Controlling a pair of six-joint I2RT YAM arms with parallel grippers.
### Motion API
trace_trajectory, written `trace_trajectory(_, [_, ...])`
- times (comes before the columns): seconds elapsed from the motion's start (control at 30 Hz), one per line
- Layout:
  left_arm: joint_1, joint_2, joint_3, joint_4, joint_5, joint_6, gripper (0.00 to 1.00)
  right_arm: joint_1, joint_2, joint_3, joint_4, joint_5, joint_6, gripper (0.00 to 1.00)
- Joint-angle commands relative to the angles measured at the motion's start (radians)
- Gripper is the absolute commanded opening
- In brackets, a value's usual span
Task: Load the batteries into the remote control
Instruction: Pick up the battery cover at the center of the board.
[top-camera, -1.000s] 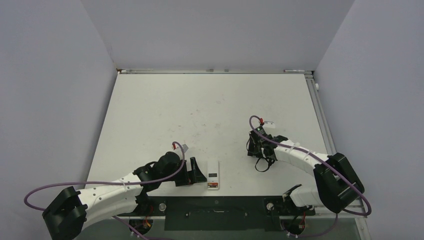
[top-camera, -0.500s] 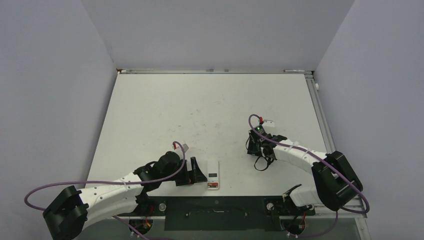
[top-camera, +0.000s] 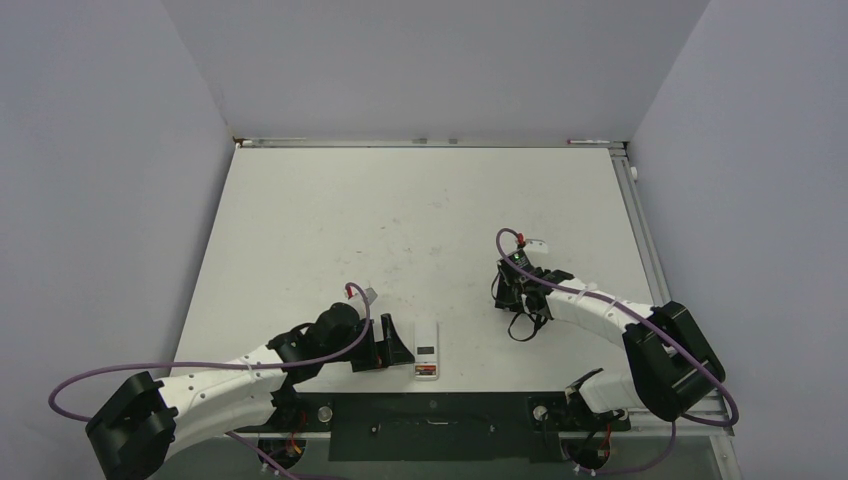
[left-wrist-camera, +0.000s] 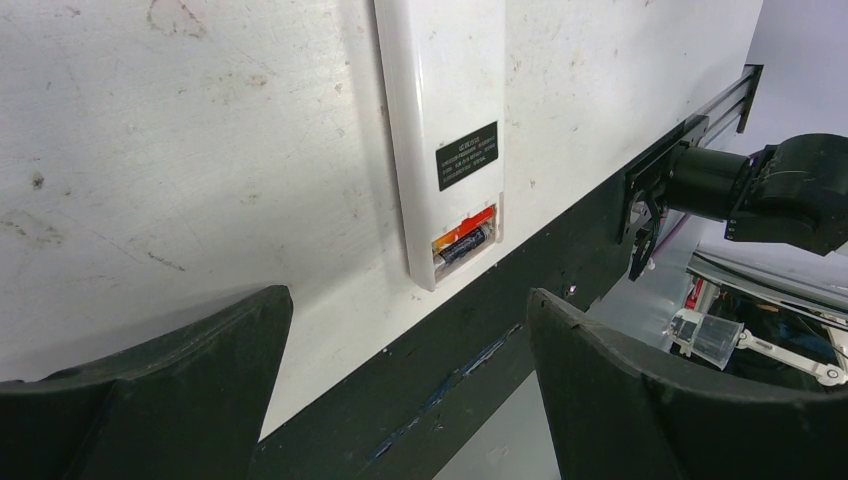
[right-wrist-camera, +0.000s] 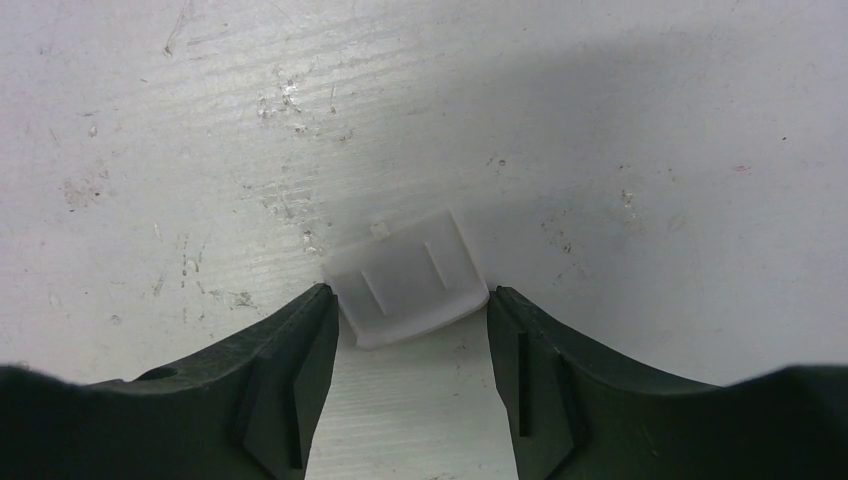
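Note:
The white remote control (top-camera: 427, 349) lies back up near the table's front edge. In the left wrist view (left-wrist-camera: 445, 120) it has a black label, and an open compartment at its near end holds a dark battery (left-wrist-camera: 465, 242). My left gripper (top-camera: 395, 345) is open and empty just left of the remote; in its own view (left-wrist-camera: 405, 300) the jaws stand wide apart. My right gripper (top-camera: 512, 300) is down on the table at centre right. Its fingertips (right-wrist-camera: 318, 300) press both sides of a small white battery cover (right-wrist-camera: 408, 278) lying flat. No loose battery shows.
The black rail (top-camera: 430, 412) carrying the arm bases runs along the table's front edge, close below the remote. Purple cables (top-camera: 600, 290) loop off both arms. Grey walls (top-camera: 110, 200) close in the table on three sides.
The right arm has shifted very slightly to the left. The left arm and the remote have not moved.

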Motion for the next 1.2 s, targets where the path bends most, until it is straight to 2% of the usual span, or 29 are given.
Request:
trace_trajectory(0.0, [0.004,0.005,-0.014,-0.004,-0.003,0.016,0.86,0.008,0.011,-0.001,-0.018,-0.03,-0.011,0.54])
trace_trajectory(0.63, [0.009,-0.018,-0.019,-0.016,-0.002,0.016,0.86,0.176,0.033,0.037,-0.088,-0.024,0.041,0.56])
trace_trajectory(0.87, [0.009,-0.03,-0.024,-0.021,-0.002,0.016,0.86,0.177,0.037,0.06,-0.104,-0.046,-0.022,0.67])
trace_trajectory(1.17, [0.012,-0.019,-0.017,-0.014,0.005,0.019,0.86,0.166,0.125,0.103,-0.089,-0.148,-0.144,0.68])
